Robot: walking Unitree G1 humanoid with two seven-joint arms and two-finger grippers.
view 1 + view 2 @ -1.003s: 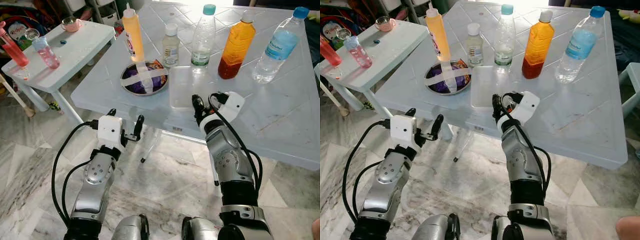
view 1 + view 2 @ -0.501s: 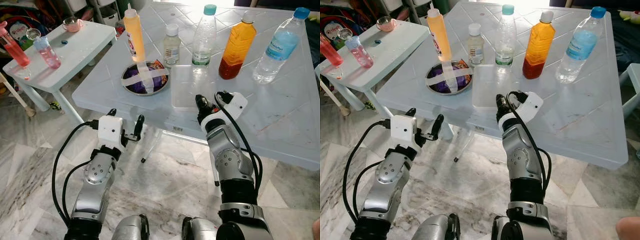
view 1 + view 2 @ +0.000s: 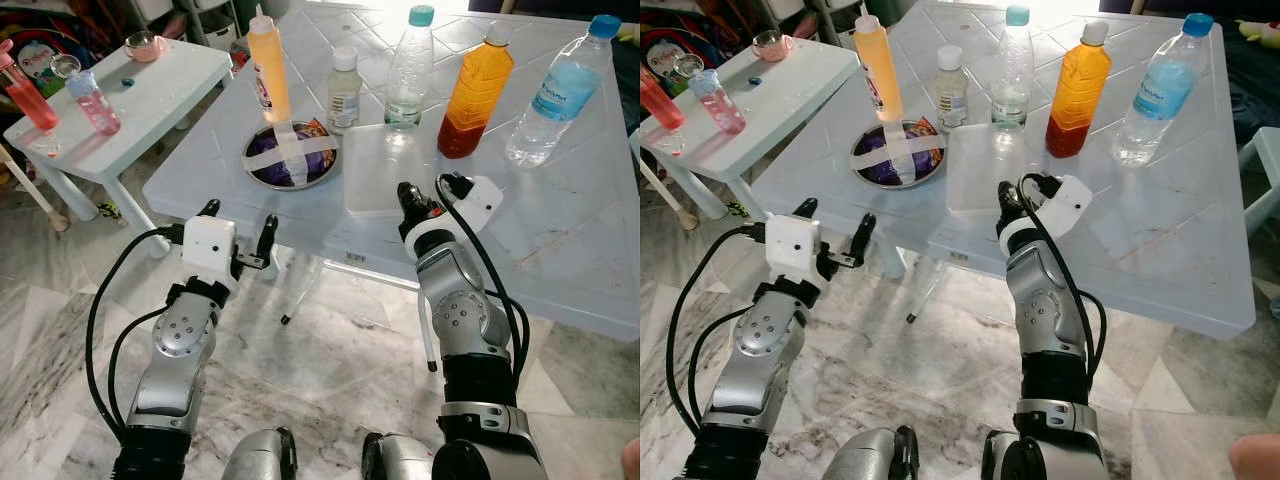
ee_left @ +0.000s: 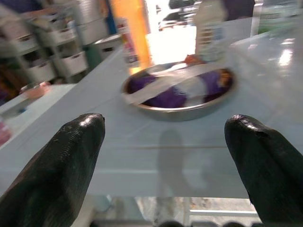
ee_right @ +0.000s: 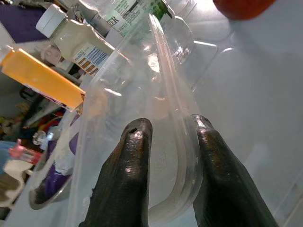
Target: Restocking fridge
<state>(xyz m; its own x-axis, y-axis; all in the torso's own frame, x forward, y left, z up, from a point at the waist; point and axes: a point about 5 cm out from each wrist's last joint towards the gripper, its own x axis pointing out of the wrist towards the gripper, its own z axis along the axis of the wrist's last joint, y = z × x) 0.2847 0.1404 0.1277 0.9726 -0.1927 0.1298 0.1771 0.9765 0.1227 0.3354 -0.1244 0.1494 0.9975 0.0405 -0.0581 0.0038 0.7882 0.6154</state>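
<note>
A clear plastic container (image 3: 384, 170) lies at the near edge of the pale plastic table (image 3: 560, 230). My right gripper (image 3: 407, 197) is shut on its near rim; the right wrist view shows both black fingers (image 5: 130, 165) clamping the container's thin wall (image 5: 165, 90). Behind it stand an orange squeeze bottle (image 3: 268, 66), a small cream bottle (image 3: 342, 90), a clear bottle with a teal cap (image 3: 407, 72), an orange juice bottle (image 3: 474, 92) and a blue water bottle (image 3: 558, 92). A taped steel bowl (image 3: 290, 157) holds something purple. My left gripper (image 3: 238, 216) hangs open just short of the table edge, facing the bowl (image 4: 180, 92).
A small white side table (image 3: 150, 100) at the left carries pink bottles (image 3: 88, 100) and a little cup (image 3: 141, 46). Marble floor (image 3: 330, 360) lies under my arms. The table's right half is bare in front of the bottles.
My left gripper has shifted left and slightly up toward the table edge. My right gripper has edged forward over the table, still holding the container rim.
</note>
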